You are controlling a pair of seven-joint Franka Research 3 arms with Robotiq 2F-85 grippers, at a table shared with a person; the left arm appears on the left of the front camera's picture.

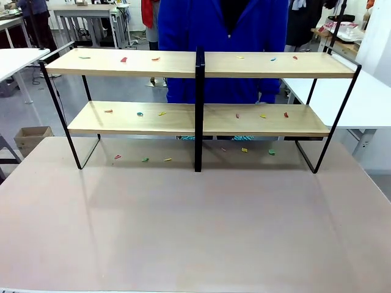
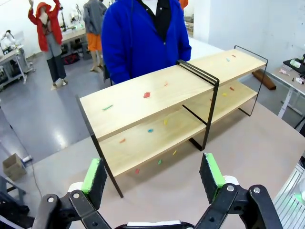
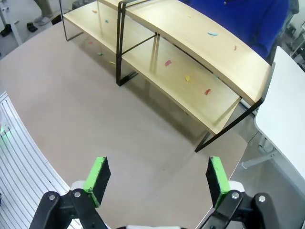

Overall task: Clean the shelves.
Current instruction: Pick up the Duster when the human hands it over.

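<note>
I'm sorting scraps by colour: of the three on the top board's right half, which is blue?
The middle scrap, lying between the yellow scrap nearer the centre post and the red scrap toward the top board's right end.

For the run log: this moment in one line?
black-framed two-tier light-wood shelves: small coloured scraps on both boards | left jaws: open, empty | right jaws: open, empty | person in blue: behind shelves

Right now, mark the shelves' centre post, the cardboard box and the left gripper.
centre post [image 1: 199, 110], front view, middle of the black upright.
cardboard box [image 1: 30, 141], front view, its side wall.
left gripper [image 2: 151, 164], left wrist view, midway between the open green-padded fingertips.
</note>
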